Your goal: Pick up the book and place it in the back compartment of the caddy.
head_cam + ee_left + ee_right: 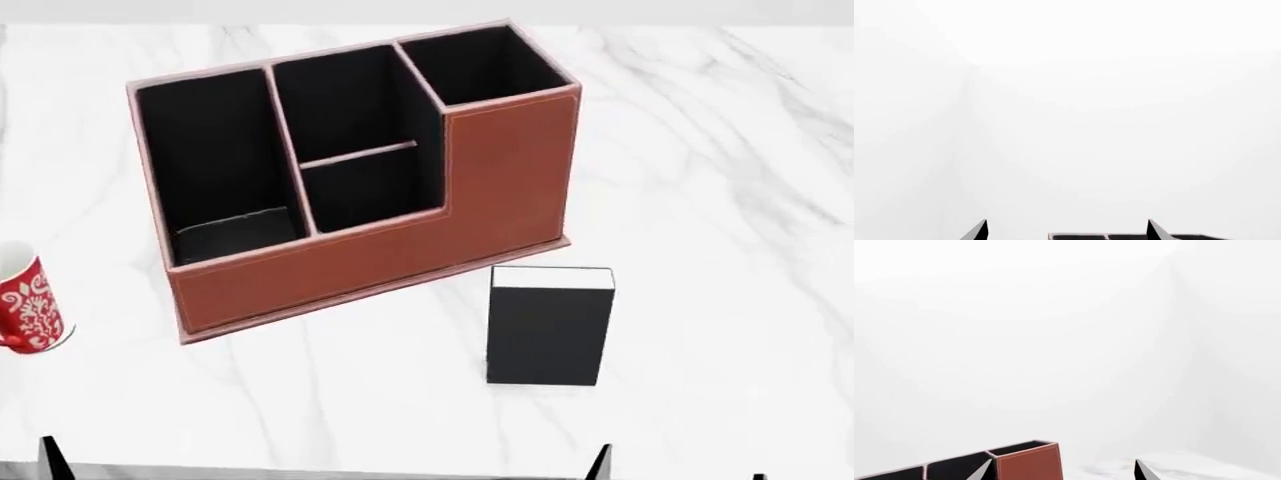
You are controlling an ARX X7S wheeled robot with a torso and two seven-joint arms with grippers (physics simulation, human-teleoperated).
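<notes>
While the book [550, 325] stands upright on the marble desk [721, 180] just in front of the caddy's [400, 250] right front corner, apart from it, both grippers wait at the near edge. The left gripper [1066, 231] and right gripper [1063, 471] each show spread, empty fingertips. A red-and-white mug [27, 310] sits at the left edge.

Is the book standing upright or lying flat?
Upright: the book stands on end on the marble table, white page edges up, just in front of the caddy.
</notes>
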